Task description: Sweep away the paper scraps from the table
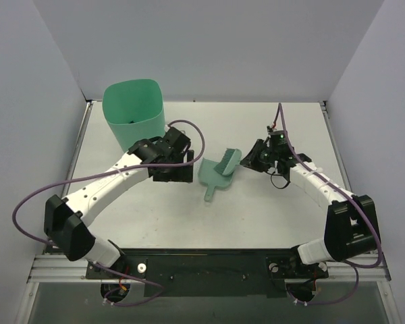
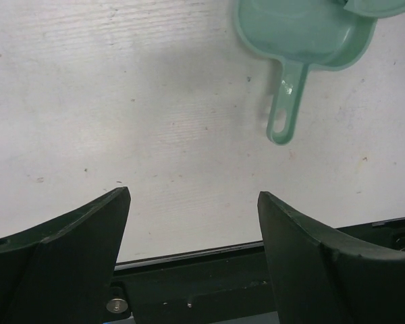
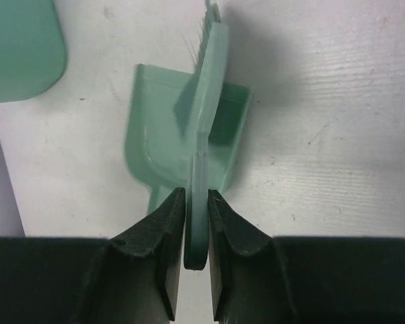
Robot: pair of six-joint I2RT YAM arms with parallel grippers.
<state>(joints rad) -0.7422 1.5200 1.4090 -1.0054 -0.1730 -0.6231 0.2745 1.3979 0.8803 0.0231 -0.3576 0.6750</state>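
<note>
Right wrist — right end effector pinching brush over dustpan, left end effector spread, seemingly empty

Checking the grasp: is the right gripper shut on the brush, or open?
Shut: the right gripper clamps the brush handle from both sides, over the dustpan.

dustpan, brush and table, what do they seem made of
Dustpan: likely moulded plastic, mint green, smooth with a soft sheen. Brush: same-looking plastic, fine bristles at its far end. Table: white, matte, faintly grained and speckled; laminate or painted board, cannot tell.
</note>
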